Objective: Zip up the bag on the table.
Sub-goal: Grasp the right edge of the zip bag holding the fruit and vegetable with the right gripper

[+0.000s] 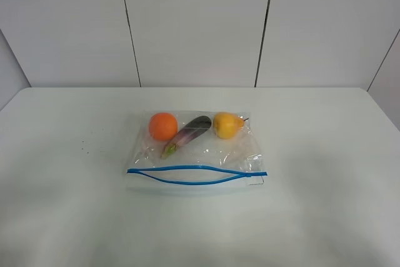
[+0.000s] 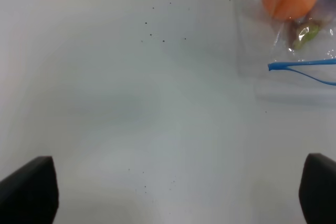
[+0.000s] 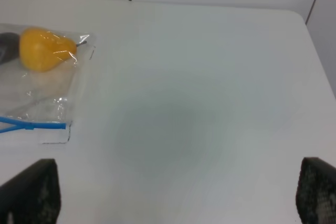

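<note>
A clear bag point(image 1: 195, 154) lies mid-table point(image 1: 325, 204). The 2 tracks of its blue zipper strip point(image 1: 197, 174) bow apart. At the bag's opposite edge sit an orange point(image 1: 163, 125), eggplant point(image 1: 189, 134) and pear point(image 1: 227, 124). The left gripper point(image 2: 178, 192) and right gripper point(image 3: 178, 192) are spread wide beside the bag, showing only fingertips. Both wrist views cut the bag off.

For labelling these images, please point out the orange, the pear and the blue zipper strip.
orange point(image 1: 163, 125), exterior high view, middle of the fruit.
pear point(image 3: 43, 49), right wrist view, middle of its yellow body.
blue zipper strip point(image 1: 134, 171), exterior high view, its left end in that view.
</note>
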Robot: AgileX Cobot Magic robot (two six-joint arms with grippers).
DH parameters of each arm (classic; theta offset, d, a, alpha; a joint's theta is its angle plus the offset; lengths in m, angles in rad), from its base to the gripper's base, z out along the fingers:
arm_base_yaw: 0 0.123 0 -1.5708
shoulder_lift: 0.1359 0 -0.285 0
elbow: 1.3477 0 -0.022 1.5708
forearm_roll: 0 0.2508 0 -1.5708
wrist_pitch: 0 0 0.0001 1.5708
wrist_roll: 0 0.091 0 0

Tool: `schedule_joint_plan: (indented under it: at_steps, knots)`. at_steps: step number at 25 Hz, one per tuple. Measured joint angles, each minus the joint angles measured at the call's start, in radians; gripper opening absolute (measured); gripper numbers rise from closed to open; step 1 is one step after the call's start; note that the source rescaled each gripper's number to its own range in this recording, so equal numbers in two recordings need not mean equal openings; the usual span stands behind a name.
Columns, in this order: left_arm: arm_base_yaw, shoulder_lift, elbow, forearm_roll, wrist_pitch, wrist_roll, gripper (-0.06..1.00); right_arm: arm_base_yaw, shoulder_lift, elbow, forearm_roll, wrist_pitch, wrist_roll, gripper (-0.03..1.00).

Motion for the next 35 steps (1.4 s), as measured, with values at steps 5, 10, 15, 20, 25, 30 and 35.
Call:
schedule_joint_plan:
  at_steps: [5,10,15,20,25,30,35]
  knots:
    - [0.0,0.0,0.0,0.0,0.0,0.0,1.0,0.0,0.0,0.0,0.0,0.0,0.0,1.0]
    - [0.0,0.0,0.0,0.0,0.0,0.0,1.0,0.0,0.0,0.0,0.0,0.0,0.0,1.0]
    - [0.0,0.0,0.0,0.0,0.0,0.0,1.0,0.0,0.0,0.0,0.001,0.0,0.0,1.0]
    - [0.0,0.0,0.0,0.0,0.0,0.0,1.0,0.0,0.0,0.0,0.001,-0.002,0.0,1.0]
    - [0.0,0.0,0.0,0.0,0.0,0.0,1.0,0.0,0.065,-0.017,0.027,-0.078,0.106,1.0]
    - [0.0,0.0,0.0,0.0,0.0,0.0,1.0,0.0,0.402,-0.018,0.113,-0.175,0.11,1.0]
    - [0.0,0.0,0.0,0.0,0.0,0.0,1.0,0.0,0.805,-0.018,0.351,-0.317,-0.134,1.0]
